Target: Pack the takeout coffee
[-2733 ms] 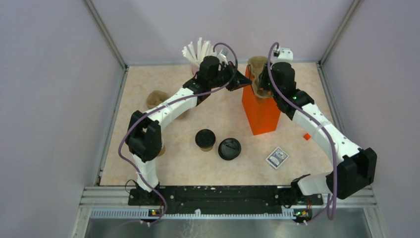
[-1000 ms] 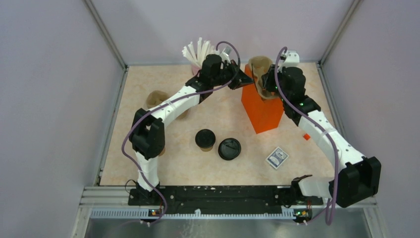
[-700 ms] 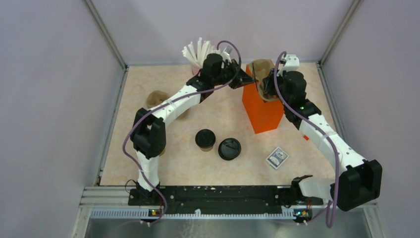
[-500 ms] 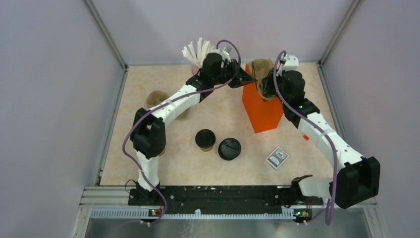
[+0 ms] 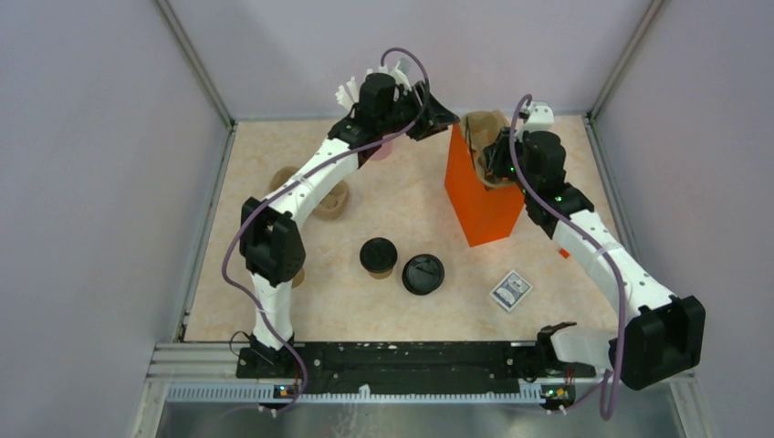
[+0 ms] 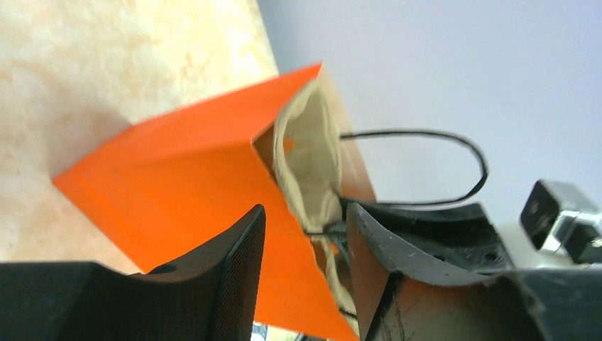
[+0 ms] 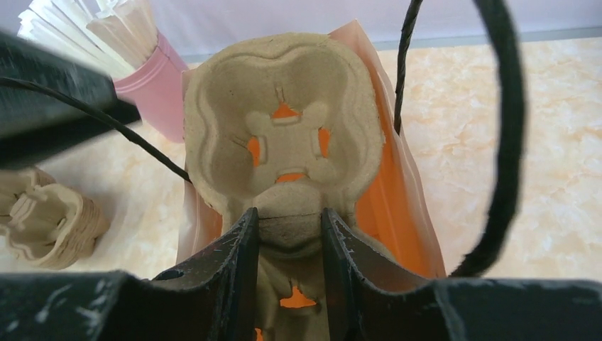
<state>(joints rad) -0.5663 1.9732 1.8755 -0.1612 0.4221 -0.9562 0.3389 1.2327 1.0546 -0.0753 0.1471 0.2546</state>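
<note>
From the top camera, the takeout coffee [image 5: 378,255] stands upright on the mottled beige table [image 5: 402,196], a little near of centre. Its long axis is vertical and its round black sip lid faces up. A separate flat black lid [image 5: 423,273] lies just beside it at its 4 o'clock. The left gripper [image 5: 445,116] hangs near the back wall, well apart from the cup, which lies at its 7 o'clock. The right gripper [image 5: 488,157] is over the mouth of the tall orange bag [image 5: 479,201], with the cup well away at its 8 o'clock.

In the left wrist camera, the left gripper [image 6: 305,213] has its black fingers spread, with nothing pinched between them. Beyond the gap is the orange bag [image 6: 177,185], smooth paper with sharp folds. A rough tan pulp carrier [image 6: 309,163] sits in its opening, and a thin black handle [image 6: 412,132] loops above.

In the right wrist camera, the right gripper [image 7: 287,220] is clamped on the near lobe of the pulp carrier [image 7: 284,99], a moulded, rounded piece with cut slots. It sits inside the orange bag [image 7: 397,206]. A pink cup [image 7: 160,92] of white sticks stands at 10 o'clock.
</note>
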